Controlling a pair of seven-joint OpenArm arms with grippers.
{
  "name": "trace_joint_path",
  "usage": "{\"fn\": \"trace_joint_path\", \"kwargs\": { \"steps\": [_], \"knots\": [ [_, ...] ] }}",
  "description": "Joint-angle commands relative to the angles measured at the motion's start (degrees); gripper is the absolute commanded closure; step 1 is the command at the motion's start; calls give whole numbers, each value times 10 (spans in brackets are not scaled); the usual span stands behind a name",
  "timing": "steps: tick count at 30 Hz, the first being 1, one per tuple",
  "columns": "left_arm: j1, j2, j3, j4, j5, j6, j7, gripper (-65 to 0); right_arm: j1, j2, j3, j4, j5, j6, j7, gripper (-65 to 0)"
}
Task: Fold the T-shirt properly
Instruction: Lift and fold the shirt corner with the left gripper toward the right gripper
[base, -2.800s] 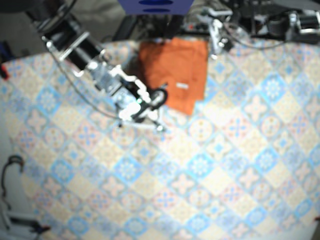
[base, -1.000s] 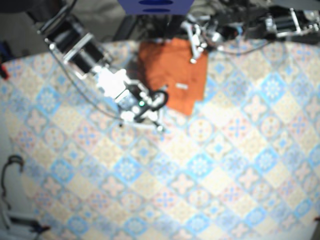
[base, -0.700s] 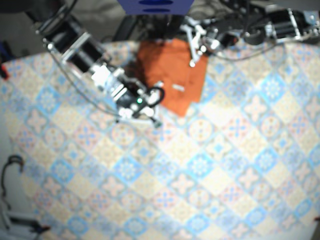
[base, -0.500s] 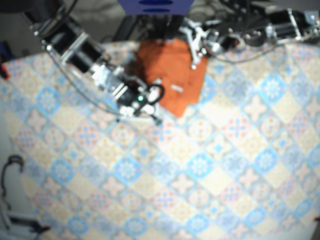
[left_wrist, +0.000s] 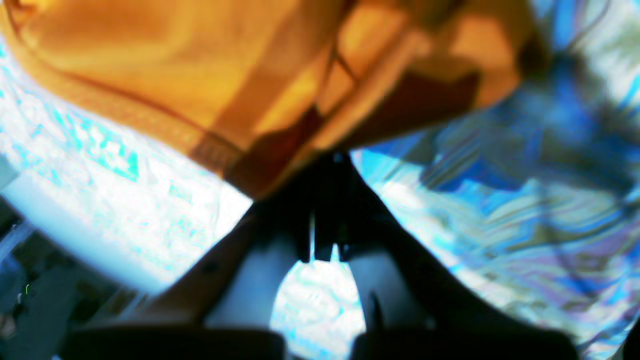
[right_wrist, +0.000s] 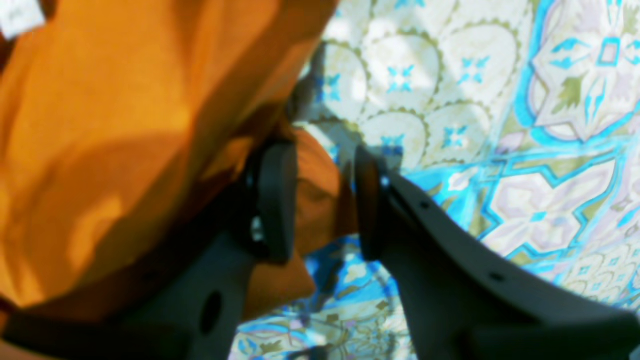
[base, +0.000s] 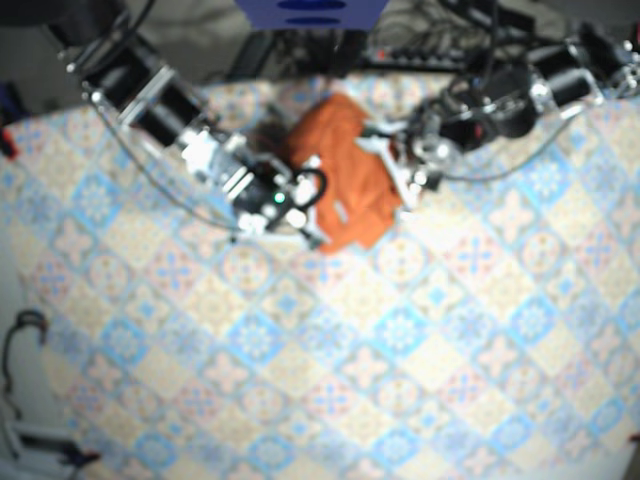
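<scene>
- Right gripper (right_wrist: 322, 200) is part open at the edge of the orange T-shirt (base: 348, 175), with its jaws not closed on the cloth.
- Left gripper (left_wrist: 326, 200) has its jaws pressed nearly together at the shirt's opposite edge. It appears to pinch a corner there, though blur hides the exact bite.
- With only the left gripper closed, the shirt lies rumpled near the far middle of the patterned tablecloth (base: 400, 330), between the 2 grippers.
- Judged from this, the left hold serves to shift or spread the garment before a fold. No neat fold shows yet.
</scene>
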Motion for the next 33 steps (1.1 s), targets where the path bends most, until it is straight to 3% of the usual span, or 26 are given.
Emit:
{"fn": "trace_joint_path", "kwargs": {
  "steps": [1,12,21,27,31,33],
  "knots": [
    [-6,-7,-2,8,1,1,4,0,1,8,1,3,-3,1,-18,-200],
    [-19,-4,-71,3,-1,0,4,0,-11,9,1,3,-3,1,-60,-200],
    [-84,8,-72,-57,-58,1,4,0,-19,9,-39,3,-2,1,-74,-200],
    [-92,10,-72,-69,-62,1,5,0,-20,9,-67,3,-3,1,-82,-200],
    [-89,0,-72,-55,-61,1,8,0,-18,9,-62,3,-5,1,-82,-200],
    [-81,-24,-89,-26,-62,1,22,0,-16,15,-62,3,-6,1,-82,-200]
  ]
}}
